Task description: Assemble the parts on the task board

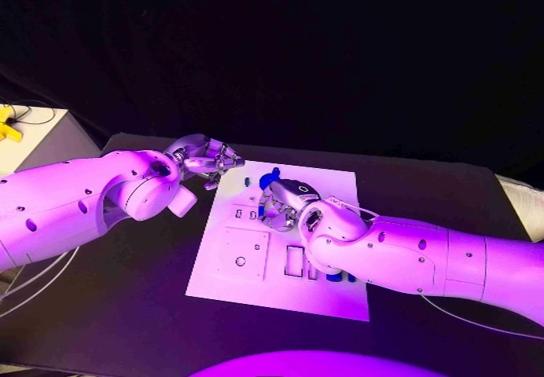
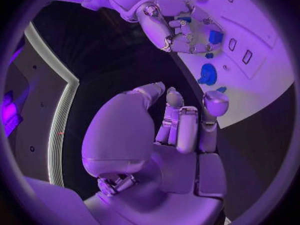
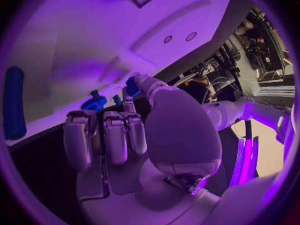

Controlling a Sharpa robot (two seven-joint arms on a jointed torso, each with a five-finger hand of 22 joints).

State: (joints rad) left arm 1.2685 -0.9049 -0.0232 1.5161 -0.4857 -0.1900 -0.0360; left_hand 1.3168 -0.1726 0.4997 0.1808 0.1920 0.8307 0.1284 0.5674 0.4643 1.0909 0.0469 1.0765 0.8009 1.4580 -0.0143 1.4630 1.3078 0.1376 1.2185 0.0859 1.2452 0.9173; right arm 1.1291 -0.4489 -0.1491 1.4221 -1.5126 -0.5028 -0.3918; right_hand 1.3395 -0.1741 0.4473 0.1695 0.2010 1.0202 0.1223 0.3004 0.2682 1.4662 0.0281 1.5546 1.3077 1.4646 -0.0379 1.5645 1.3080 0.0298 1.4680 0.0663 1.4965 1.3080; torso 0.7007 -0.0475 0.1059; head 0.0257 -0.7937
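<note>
1. The right hand hovers over the task board, pinching a small blue part between thumb and fingertip.
2. The left hand sits just off the board's far left corner, fingers curled in, holding nothing.
3. A round blue part lies near the board's far edge.

The left hand hovers with fingers curled in; the right hand pinches something small.

Right robot hand hides board slots; blue part cut off.
</note>
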